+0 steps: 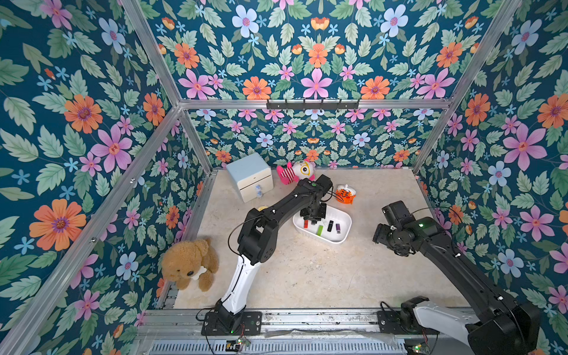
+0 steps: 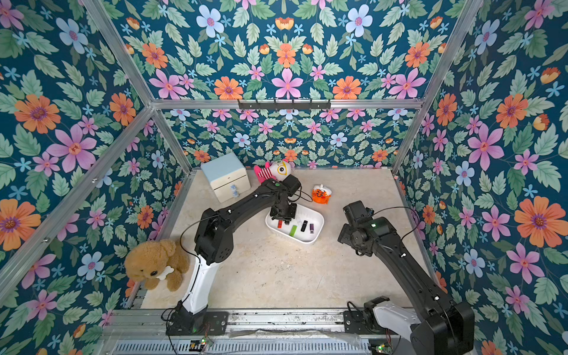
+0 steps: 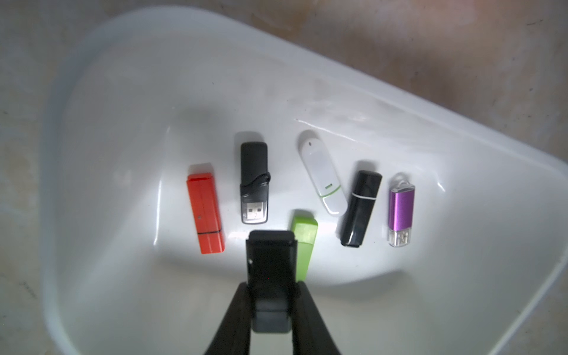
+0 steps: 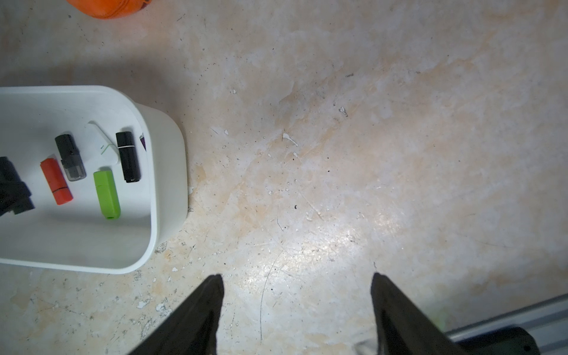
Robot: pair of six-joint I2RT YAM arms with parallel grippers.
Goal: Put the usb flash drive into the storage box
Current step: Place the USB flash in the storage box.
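Pincer of left arm (image 3: 272,290) pinches black flash drive (image 3: 270,261) between its tips, over storage box (image 3: 123,101).

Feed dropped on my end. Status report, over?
Left gripper shut on black flash drive, over storage box. Right gripper open, empty, over table. Six drives already inside; green drive nearest the drop.

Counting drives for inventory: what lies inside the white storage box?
The storage box holds six drives: red, clear-capped black, white, green, glossy black, purple. The left gripper's black drive covers part of the green one.
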